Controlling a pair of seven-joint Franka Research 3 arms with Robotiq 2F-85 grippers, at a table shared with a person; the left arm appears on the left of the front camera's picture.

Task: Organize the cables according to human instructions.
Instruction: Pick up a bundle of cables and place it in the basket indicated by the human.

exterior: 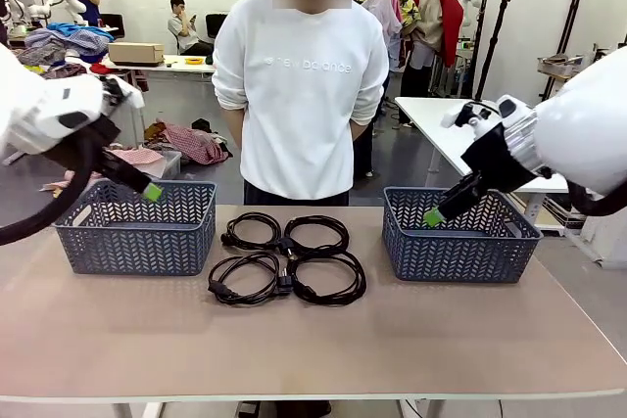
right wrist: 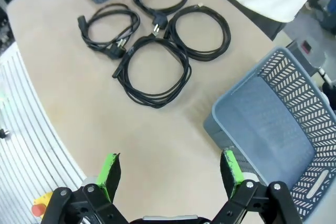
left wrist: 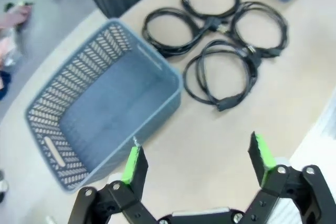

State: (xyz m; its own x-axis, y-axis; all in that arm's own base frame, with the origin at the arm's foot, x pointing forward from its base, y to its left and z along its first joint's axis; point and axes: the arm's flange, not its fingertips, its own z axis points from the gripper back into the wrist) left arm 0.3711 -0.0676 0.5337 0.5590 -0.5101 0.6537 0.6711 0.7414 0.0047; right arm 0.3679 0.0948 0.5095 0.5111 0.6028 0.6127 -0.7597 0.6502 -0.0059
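Four black coiled cables (exterior: 284,281) lie in a two-by-two cluster on the tan table, midway between two blue baskets. In the left wrist view the cables (left wrist: 223,102) lie beyond the basket's corner. In the right wrist view the cables (right wrist: 116,51) lie ahead and to the left. My left gripper (exterior: 152,191) hovers open over bare table, on the near side of the left basket (exterior: 137,237), with nothing between the green pads (left wrist: 134,163). My right gripper (exterior: 434,215) hangs open over bare table, on the near side of the right basket (exterior: 451,252), holding nothing. From their wrist cameras, the left gripper (left wrist: 197,158) and right gripper (right wrist: 170,171) both stand wide open.
A person in a white sweatshirt (exterior: 300,85) stands at the far edge of the table, hands behind the back. Both baskets hold nothing; the right basket (right wrist: 273,124) shows its bare floor. Bare tabletop (exterior: 313,349) stretches in front of the cables.
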